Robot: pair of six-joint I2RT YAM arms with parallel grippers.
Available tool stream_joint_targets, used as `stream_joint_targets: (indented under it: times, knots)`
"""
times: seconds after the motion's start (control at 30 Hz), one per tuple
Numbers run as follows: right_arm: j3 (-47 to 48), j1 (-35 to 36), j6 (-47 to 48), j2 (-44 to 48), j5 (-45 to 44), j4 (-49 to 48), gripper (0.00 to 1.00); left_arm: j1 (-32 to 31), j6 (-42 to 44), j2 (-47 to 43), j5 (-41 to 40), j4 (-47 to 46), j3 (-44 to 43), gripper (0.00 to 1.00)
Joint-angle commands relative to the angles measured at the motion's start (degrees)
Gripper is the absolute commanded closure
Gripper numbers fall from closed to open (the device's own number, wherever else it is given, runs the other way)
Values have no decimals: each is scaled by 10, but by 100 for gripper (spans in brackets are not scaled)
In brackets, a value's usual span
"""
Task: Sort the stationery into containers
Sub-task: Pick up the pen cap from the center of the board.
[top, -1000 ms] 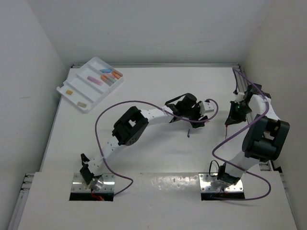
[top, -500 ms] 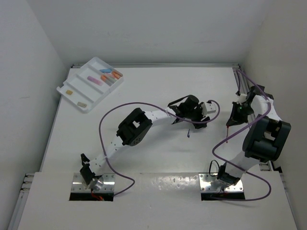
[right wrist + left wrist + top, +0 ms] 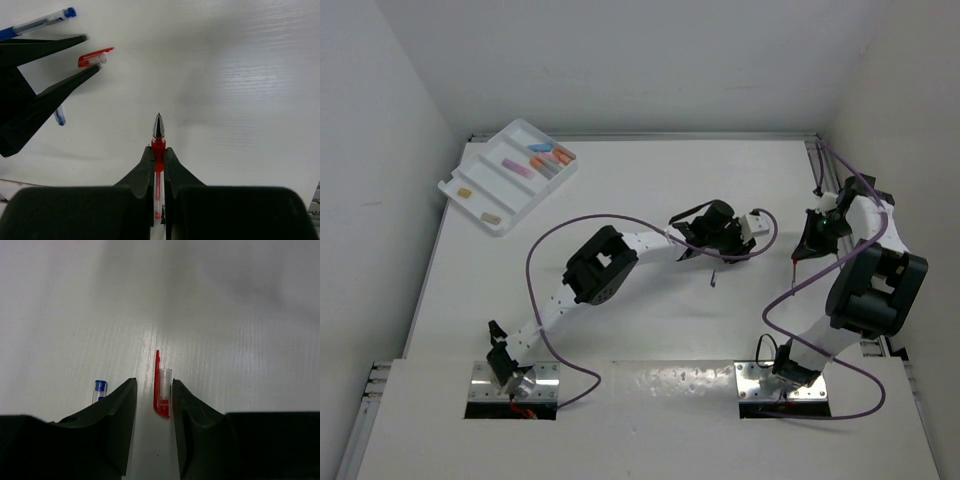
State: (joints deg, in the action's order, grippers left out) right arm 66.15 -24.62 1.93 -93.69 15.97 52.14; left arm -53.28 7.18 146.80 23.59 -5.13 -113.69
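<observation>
Moved: the left hand (image 3: 154, 385) has slid a bit to the right, and its fingers have come closer together.
left hand: fingers a little apart, one on each side of the red cap (image 3: 162, 395), which lies on the desk (image 3: 240, 315); not pinching it yet.
blue pen (image 3: 100, 389): on the desk just outside the left finger.
right hand (image 3: 158, 150): pressed tight on the red pen (image 3: 158, 131), tip poking out in front.
tray (image 3: 498, 190): far left corner, well apart from both hands, with markers (image 3: 548, 158) inside.

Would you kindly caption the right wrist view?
Right gripper clamps an uncapped red pen; left gripper straddles a red cap.
</observation>
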Motion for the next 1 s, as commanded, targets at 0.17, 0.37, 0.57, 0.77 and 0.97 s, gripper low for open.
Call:
stream_joint_targets:
  times: [0.17,0.37,0.57,0.77,0.97]
  knots:
    - [14,-2,19,42,31,13,100,-10,-16,-14,-21,50,67,65]
    - [9,-2,25,48,35,19,100,-21,-4,-26,-34,50,93,52]
    - [9,-2,27,48,38,19,100,-25,1,-20,-36,50,91,55]
    - [20,-2,32,51,37,26,100,-25,-1,-13,-49,46,88,64]
    - [30,-2,31,55,44,38,100,-25,2,-18,-73,44,107,76]
